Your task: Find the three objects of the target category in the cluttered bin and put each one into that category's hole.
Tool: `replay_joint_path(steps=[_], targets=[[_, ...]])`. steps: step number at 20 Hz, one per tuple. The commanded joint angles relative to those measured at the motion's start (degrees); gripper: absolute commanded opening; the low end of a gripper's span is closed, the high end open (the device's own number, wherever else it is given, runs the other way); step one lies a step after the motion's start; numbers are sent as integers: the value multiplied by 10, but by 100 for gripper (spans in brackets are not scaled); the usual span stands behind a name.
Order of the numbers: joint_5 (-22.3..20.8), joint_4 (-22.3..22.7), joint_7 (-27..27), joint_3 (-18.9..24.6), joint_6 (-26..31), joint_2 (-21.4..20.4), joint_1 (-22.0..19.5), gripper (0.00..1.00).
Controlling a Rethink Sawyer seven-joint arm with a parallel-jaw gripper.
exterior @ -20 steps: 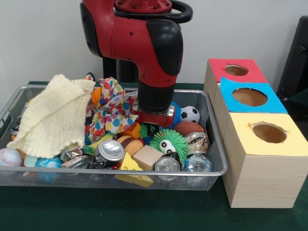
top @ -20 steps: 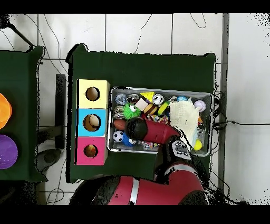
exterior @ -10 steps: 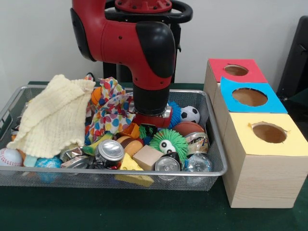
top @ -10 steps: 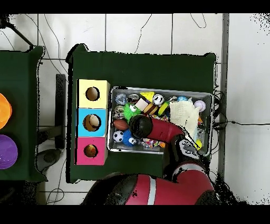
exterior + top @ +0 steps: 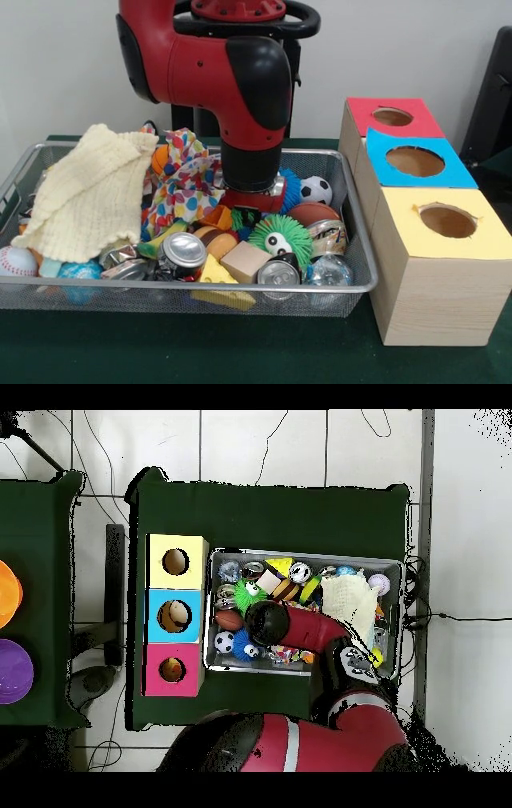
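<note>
Gripper [image 5: 250, 214] sits sunk in the wire bin's [image 5: 352, 240] clutter, under the red wrist; it has closed, but whether it is pinching anything cannot be told. Just beside it lie a green spiky ball [image 5: 280, 235], a soccer ball [image 5: 316, 190] and a spotted cloth [image 5: 186, 188]. Cans [image 5: 183, 250] and a yellow knitted cloth [image 5: 88, 192] crowd the rest. Beside the bin stand red [image 5: 392, 117], blue [image 5: 415, 161] and yellow [image 5: 447, 220] holed boxes.

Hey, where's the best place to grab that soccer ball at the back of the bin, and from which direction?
Probably from straight above, gripping across the middle of the soccer ball. It is round, its top is bare, and the bin's wire wall and a brown ball crowd its sides.
</note>
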Motion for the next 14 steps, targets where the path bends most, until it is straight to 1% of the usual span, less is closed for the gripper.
replay_joint_path(steps=[1,4,6,10,12,14], targets=[[-102,-79,-33,17,-109,138,-84,0],[-135,-72,-65,32,-70,122,-104,0],[-151,-72,-74,43,-48,118,-116,0],[-182,-82,-80,58,-29,126,-135,0],[-192,-89,-84,64,-10,132,-145,0],[-204,-90,-80,64,-7,135,-152,0]])
